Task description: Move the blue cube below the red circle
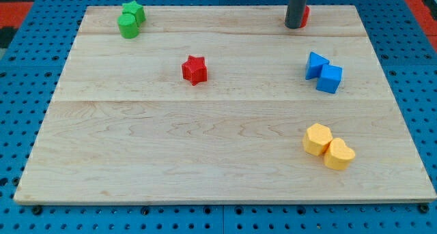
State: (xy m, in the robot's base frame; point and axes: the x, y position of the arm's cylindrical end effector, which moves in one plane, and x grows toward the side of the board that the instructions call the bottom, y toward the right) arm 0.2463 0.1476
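Observation:
The blue cube (330,78) lies at the view's right, touching a blue triangular block (315,64) on its upper left. The red circle (304,16) sits at the board's top edge, mostly hidden behind my rod; only a red sliver shows on the rod's right. My tip (294,26) rests at the top of the board, right against the red circle's left side, well above the blue cube.
A red star (194,69) lies left of centre. A green star (135,12) and a green cylinder (128,26) touch at the top left. Two yellow blocks (317,139) (339,154) touch at the bottom right. The wooden board (205,145) lies on a blue pegboard.

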